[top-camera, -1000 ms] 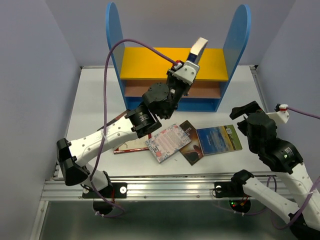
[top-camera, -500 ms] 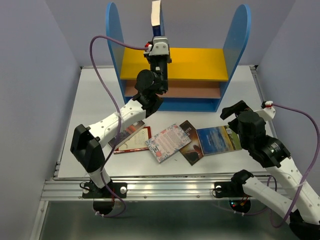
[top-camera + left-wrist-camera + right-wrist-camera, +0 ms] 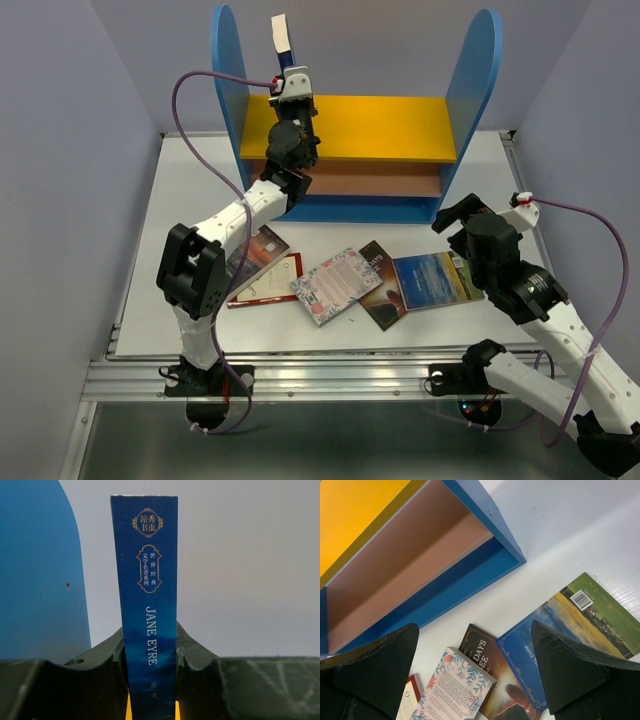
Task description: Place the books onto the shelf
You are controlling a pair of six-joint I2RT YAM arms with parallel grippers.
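Table (image 3: 495, 170): loose books (image 3: 335, 285) before shelf (image 3: 380, 125)

Counting six books: five lying on the table (image 3: 180, 190), namely one dark red book (image 3: 262, 248), one red-bordered book (image 3: 272, 285), one patterned book (image 3: 335, 283), one brown book (image 3: 388, 292) and one landscape book (image 3: 438, 278), plus one blue book (image 3: 150, 605) standing up in the left gripper (image 3: 288, 68). Counting one shelf (image 3: 462, 140), showing two blue panels (image 3: 225, 60), one yellow board (image 3: 380, 125), one brown board (image 3: 370, 180) and one blue base (image 3: 370, 208). Counting two arms (image 3: 235, 215), two grippers including the right gripper (image 3: 475, 665), and two purple cables (image 3: 195, 90).
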